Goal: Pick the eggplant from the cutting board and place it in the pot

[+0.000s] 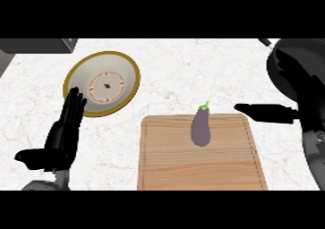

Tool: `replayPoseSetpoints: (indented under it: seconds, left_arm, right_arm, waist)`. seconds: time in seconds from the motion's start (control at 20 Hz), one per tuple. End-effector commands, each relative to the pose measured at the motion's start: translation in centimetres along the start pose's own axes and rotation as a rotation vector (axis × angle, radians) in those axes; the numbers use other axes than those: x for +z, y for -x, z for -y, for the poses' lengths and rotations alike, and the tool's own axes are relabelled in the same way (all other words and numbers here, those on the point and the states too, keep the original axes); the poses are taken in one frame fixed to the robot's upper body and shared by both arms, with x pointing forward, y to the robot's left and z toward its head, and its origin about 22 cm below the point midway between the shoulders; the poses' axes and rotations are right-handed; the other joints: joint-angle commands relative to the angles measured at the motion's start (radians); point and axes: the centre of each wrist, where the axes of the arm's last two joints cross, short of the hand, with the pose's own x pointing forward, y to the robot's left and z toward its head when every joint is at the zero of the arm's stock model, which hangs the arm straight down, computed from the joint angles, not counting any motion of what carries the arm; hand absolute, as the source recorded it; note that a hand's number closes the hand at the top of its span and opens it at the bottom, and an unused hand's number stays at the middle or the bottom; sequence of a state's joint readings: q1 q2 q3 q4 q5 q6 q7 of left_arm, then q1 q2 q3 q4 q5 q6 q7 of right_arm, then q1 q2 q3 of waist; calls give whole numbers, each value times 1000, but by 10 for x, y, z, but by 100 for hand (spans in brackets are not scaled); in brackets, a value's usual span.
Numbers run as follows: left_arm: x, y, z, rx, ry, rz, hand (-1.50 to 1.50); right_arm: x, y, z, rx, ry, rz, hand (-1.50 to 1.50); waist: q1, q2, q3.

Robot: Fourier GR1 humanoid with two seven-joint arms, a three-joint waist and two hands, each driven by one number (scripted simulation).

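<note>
Lying on the board (202,154) near the table's (184,67) front edge: eggplant (201,129) | pot (303,67) at far right corner, contents hidden | plate (102,83) far left | left hand (62,134) fingers straight | right hand (284,112) fingers spread, holding nothing | no writing legible

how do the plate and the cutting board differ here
The plate is round, grey-white with a gold rim and a patterned centre; the cutting board is rectangular light wood with rounded corners. The plate carries nothing, while the cutting board has the eggplant lying on it. The plate sits at upper left, partly overlapped by the left hand; the cutting board sits lower centre, near the right hand. Both rest flat on the marble counter.
</note>
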State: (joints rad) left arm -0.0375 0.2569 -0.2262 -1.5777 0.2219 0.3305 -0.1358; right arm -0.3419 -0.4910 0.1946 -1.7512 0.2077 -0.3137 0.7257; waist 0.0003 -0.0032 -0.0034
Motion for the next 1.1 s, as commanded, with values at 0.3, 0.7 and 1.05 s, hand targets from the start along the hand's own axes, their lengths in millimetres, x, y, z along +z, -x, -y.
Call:
replayPoseSetpoints:
  seconds: [0.3, 0.7, 1.05]
  left_arm:
    - [5, 0, 23, 6, 38, 12, 0]
    - [8, 5, 4, -1, 20, 1, 0]
    - [1, 2, 13, 5, 4, -1, 0]
  right_arm:
    - [-12, -45, -28, 359, -469, -334, -150]
    - [-43, -52, -64, 373, -567, -454, -150]
    - [-42, -34, -100, 477, -664, -562, -150]
  waist:
    - [33, 5, 1]
    - [18, 5, 3]
    - [12, 5, 3]
